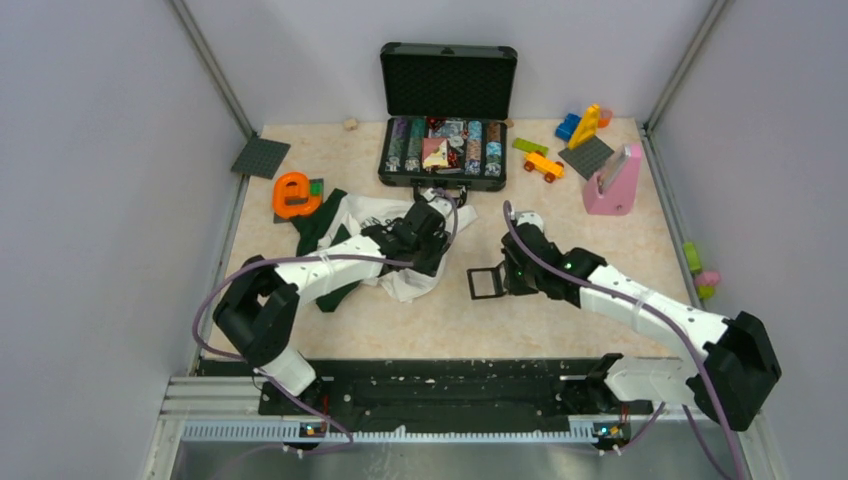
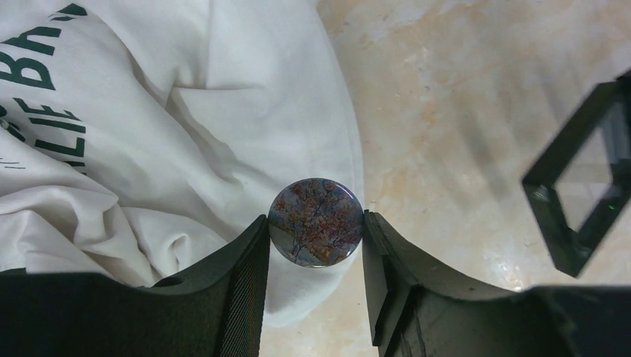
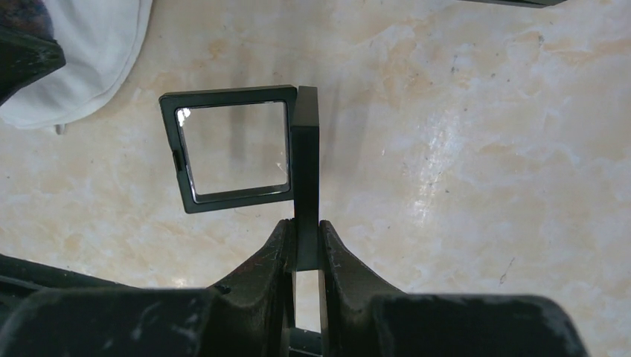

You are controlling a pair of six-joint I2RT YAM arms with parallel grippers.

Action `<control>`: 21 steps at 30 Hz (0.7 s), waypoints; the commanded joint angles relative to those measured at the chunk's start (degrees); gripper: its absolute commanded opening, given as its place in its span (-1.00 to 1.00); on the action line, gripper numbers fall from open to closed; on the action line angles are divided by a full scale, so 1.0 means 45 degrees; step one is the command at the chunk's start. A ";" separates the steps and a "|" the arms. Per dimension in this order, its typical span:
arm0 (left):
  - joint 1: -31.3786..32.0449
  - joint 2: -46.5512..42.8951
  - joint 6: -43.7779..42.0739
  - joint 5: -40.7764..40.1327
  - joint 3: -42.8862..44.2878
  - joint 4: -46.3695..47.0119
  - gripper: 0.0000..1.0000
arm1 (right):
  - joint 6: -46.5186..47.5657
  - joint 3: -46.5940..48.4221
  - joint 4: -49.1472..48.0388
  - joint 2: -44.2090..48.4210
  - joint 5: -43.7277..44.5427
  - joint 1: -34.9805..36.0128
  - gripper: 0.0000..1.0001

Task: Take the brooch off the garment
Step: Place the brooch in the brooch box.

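Brooch (image 2: 315,222) pinched on garment (image 2: 186,111), hinged case (image 3: 305,163) open

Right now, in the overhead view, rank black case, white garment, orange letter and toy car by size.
Black case and white garment: close, left arm covers part of garment, unranked.
Then orange letter.
Then toy car.

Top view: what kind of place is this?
Probably a robot lab test cell: plain walls box in a table, left arm and right arm bolted at its edge, random props like toy blocks.
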State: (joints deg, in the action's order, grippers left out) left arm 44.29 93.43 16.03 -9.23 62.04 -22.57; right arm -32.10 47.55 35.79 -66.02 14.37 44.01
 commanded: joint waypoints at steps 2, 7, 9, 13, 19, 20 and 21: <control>0.0000 -0.1533 -0.0809 0.2327 -0.1063 0.1815 -0.03 | 0.0306 0.0605 -0.0371 -0.1058 -0.0285 -0.0129 -1.00; 0.0246 -0.2316 -0.1509 0.4259 -0.2250 0.3808 -0.06 | 0.0378 0.1147 -0.0253 -0.2021 -0.0395 -0.0130 -1.00; 0.0430 -0.2391 -0.1855 0.5195 -0.2703 0.4610 -0.07 | 0.0426 0.1291 -0.0248 -0.2278 -0.0450 -0.0126 -1.00; 0.1178 -0.2330 -0.3041 0.5634 -0.3459 0.6284 -0.11 | 0.0510 0.1601 -0.0249 -0.2666 -0.0767 -0.0130 -1.00; 0.1470 -0.2106 -0.3402 0.5780 -0.4534 0.9060 -0.11 | 0.0592 0.1728 -0.0260 -0.2736 -0.1077 -0.0130 -1.00; 0.1484 -0.2105 -0.3440 0.5682 -0.4701 0.9419 -0.11 | 0.0602 0.1712 -0.0264 -0.2735 -0.1115 -0.0131 -1.00; 0.1495 -0.2104 -0.3445 0.5560 -0.4802 0.9731 -0.10 | 0.0599 0.1718 -0.0249 -0.2733 -0.1149 -0.0131 -1.00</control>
State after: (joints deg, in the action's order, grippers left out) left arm 51.05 84.38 2.96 15.25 42.46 8.36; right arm -30.33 52.66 35.31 -78.52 10.35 43.97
